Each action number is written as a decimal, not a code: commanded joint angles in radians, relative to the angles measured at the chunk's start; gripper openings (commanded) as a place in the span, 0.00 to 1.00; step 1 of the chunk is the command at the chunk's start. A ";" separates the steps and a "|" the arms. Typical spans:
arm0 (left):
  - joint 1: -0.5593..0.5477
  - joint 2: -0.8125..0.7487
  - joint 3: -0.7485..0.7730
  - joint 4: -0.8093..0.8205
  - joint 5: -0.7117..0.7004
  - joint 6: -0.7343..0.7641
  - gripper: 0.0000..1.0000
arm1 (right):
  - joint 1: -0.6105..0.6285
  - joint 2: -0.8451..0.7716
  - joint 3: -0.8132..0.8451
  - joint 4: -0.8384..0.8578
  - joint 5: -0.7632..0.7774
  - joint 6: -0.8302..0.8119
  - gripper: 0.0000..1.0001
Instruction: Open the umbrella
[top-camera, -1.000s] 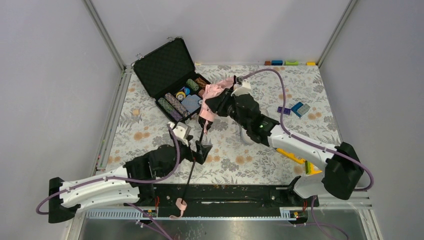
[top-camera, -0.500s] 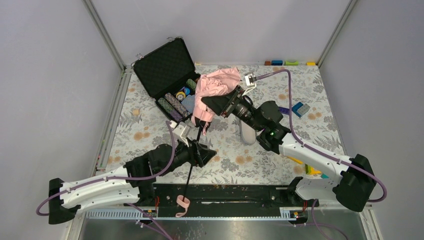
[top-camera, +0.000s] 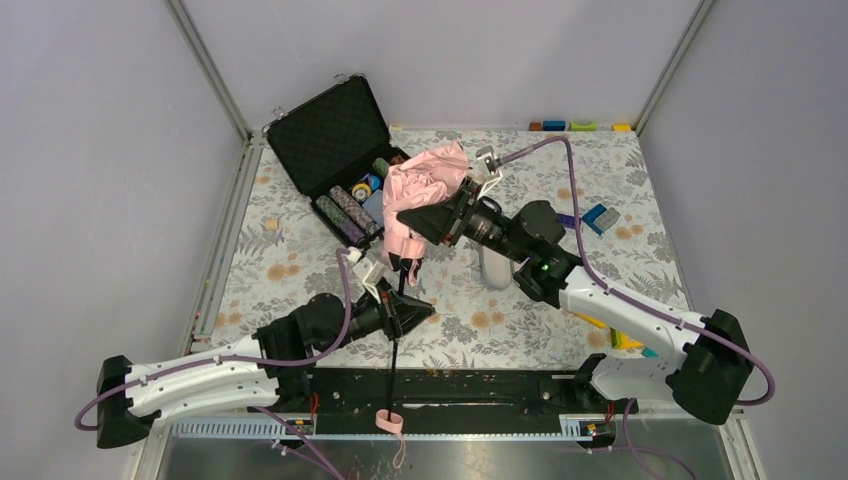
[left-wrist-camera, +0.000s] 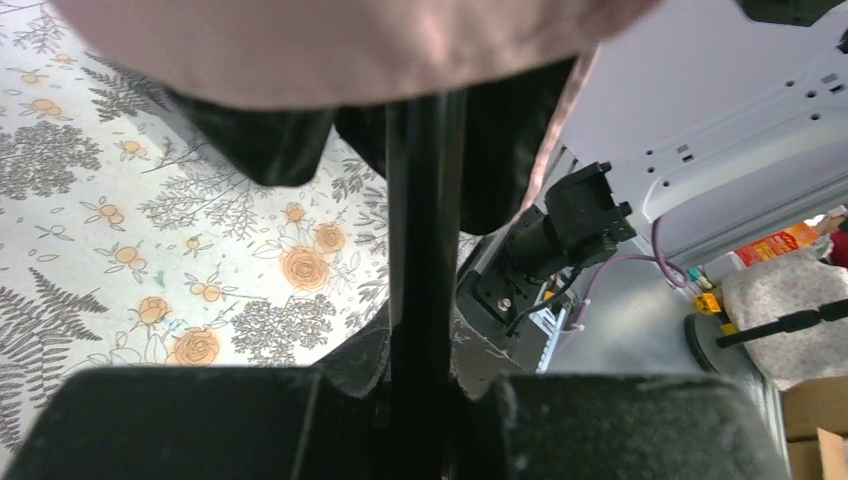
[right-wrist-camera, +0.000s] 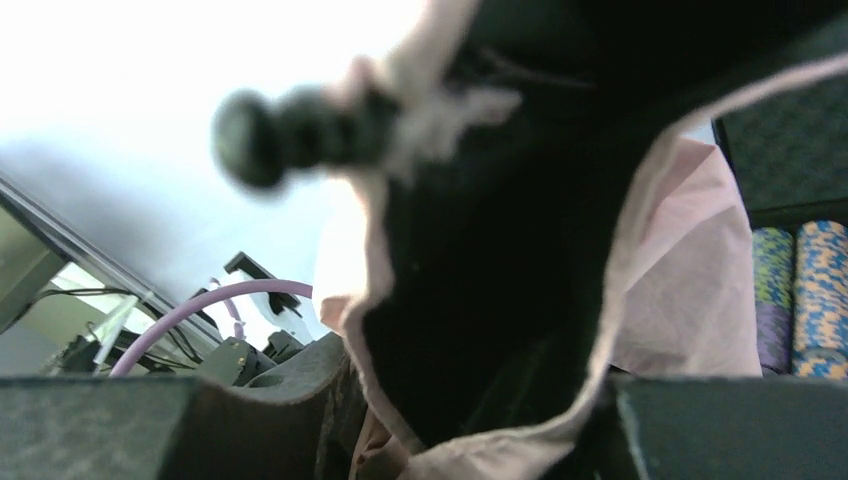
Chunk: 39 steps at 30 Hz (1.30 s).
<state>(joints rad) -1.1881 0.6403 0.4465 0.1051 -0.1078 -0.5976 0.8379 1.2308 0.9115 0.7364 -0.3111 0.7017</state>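
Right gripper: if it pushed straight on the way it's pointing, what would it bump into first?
The umbrella canopy bunched in its jaws; behind it, probably the open case, though depth is unclear.

We are counting one pink umbrella (top-camera: 425, 180), one open black case (top-camera: 325, 135) and one pale sleeve (top-camera: 489, 268), plus a left arm (top-camera: 200, 375) and a right arm (top-camera: 620, 300), two in all. Along the far edge we are seeing an orange block (top-camera: 535, 126), a blue block (top-camera: 554, 125), a green block (top-camera: 583, 125) and a yellow block (top-camera: 622, 126), four in all. In the case we are making out several patterned rolls (top-camera: 345, 210), too crowded to number.
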 joint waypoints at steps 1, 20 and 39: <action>0.005 -0.033 -0.046 0.167 -0.134 0.020 0.00 | -0.005 -0.076 0.028 -0.093 0.067 -0.116 0.17; 0.005 0.042 -0.070 0.227 -0.435 0.100 0.00 | 0.201 -0.130 0.155 -0.599 0.590 -0.273 0.82; 0.005 0.072 -0.045 0.188 -0.460 0.065 0.00 | 0.366 0.093 0.402 -0.822 0.735 -0.329 0.48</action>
<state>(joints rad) -1.1835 0.7105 0.3527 0.2192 -0.5320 -0.5499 1.1965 1.3056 1.2545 -0.0578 0.3923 0.3855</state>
